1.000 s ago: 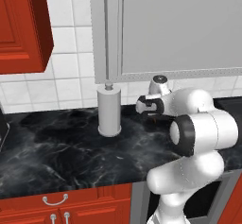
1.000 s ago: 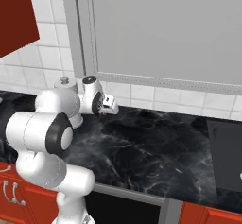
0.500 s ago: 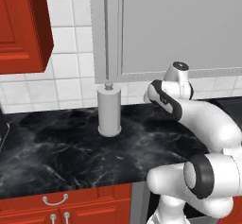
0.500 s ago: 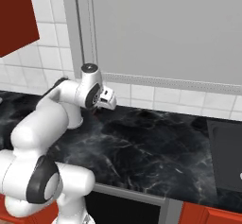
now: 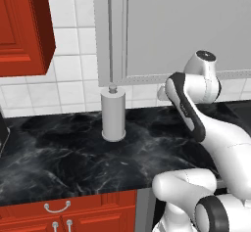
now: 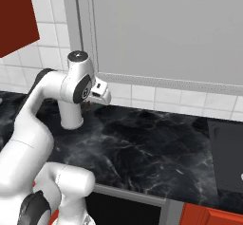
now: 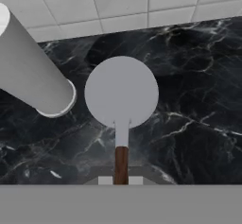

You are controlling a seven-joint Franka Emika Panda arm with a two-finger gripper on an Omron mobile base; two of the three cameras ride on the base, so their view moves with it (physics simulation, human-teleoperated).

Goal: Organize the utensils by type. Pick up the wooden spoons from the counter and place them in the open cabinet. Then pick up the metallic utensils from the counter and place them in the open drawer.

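Since a second ago your arm has drawn back over the counter [image 5: 73,148], its elbow swung down from beside the grey cylinder [image 5: 113,114] to a low place at the front edge, and the hand carried up under the grey wall cabinet [image 6: 166,29]. You will find the gripper [image 6: 99,91] in the right base view, high above the black stone and just to the right of that upright cylinder, its jaws closed narrow. The hand view shows what they hold: a metal utensil [image 7: 121,105], its brownish handle rising from between the fingertips at the bottom centre and its pale round bowl standing directly ahead of the hand, well clear of the counter below. You have the utensil off the surface, gripped by the handle end, with the bowl leading. The cylinder lies just to the left of the bowl in that view, apart from it and not touching. Behind the utensil runs the white tile wall [image 7: 142,5]. In the left base view the arm's own wrist covers the gripper, so you cannot check the hold from that side. Red drawer fronts [image 5: 63,211] with silver handles sit below the counter edge.
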